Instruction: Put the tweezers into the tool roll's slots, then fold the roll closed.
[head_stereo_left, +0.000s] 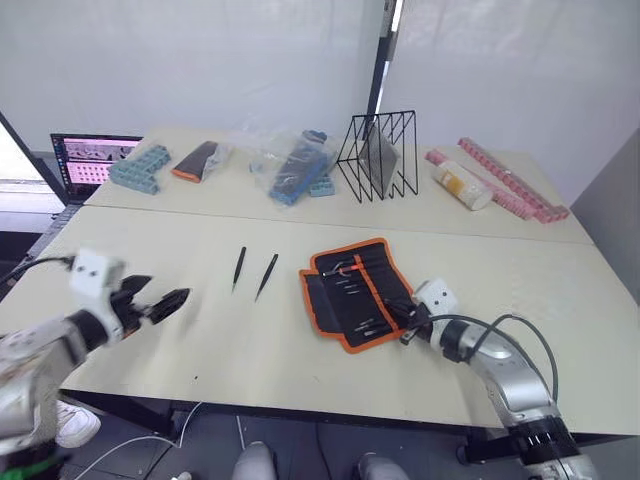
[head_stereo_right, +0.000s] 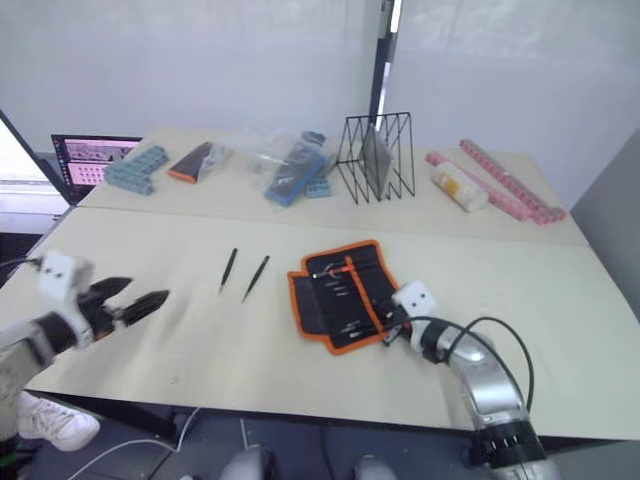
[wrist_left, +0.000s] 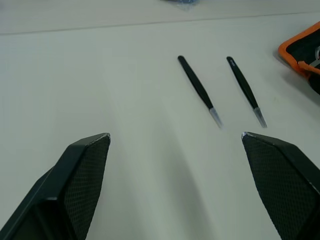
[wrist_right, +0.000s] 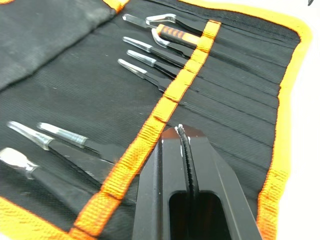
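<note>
The tool roll (head_stereo_left: 355, 292) lies unrolled at the table's middle, black with orange edging and an orange inner stripe (wrist_right: 165, 102). Several tweezers (wrist_right: 150, 60) sit in its slots (wrist_right: 235, 85), silver tips pointing out. Two loose black tweezers (head_stereo_left: 238, 268) (head_stereo_left: 266, 276) lie side by side on the table left of the roll. My right gripper (wrist_right: 180, 131) is shut, its tips over the orange stripe near the roll's near right part (head_stereo_left: 405, 325). My left gripper (head_stereo_left: 165, 303) hovers open to the left of the loose tweezers (wrist_left: 199, 90), nothing between its fingers (wrist_left: 87, 160).
Along the far side of the table stand a black wire rack (head_stereo_left: 377, 155), blue blocks (head_stereo_left: 140, 168), clear bags with blue parts (head_stereo_left: 295, 165), a plastic-wrapped pouch (head_stereo_left: 198, 160), a white bottle (head_stereo_left: 462, 185) and pink strips (head_stereo_left: 510, 180). A laptop (head_stereo_left: 90, 160) sits far left.
</note>
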